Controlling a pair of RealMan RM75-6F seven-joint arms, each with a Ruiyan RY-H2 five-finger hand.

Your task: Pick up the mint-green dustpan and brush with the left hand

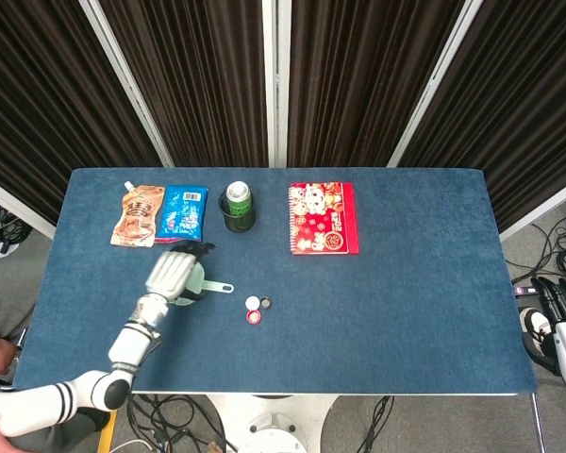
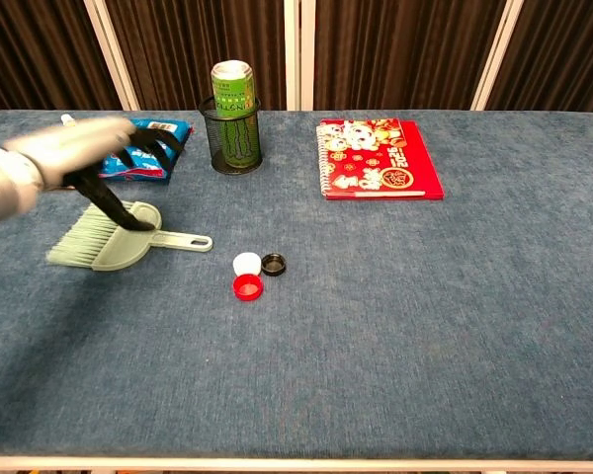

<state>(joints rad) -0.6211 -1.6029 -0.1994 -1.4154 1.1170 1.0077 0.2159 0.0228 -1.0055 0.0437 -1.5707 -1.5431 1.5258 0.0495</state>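
Note:
The mint-green dustpan and brush [image 2: 114, 244] lies flat on the blue table at the left, its handle [image 2: 186, 240] pointing right. In the head view the dustpan and brush [image 1: 206, 286] shows just right of my left hand [image 1: 170, 273]. My left hand [image 2: 91, 153] hovers above it with its fingers spread; the dark fingertips [image 2: 130, 215] reach down to the pan's back edge without gripping it. My right hand [image 1: 563, 319] hangs off the table's right edge, fingers apart and holding nothing.
Three bottle caps [image 2: 254, 274] lie just right of the handle. A green can in a black mesh cup [image 2: 234, 117], a blue snack bag [image 2: 143, 148] and an orange pouch [image 1: 138, 216] stand behind. A red notebook [image 2: 378, 158] lies at the back centre.

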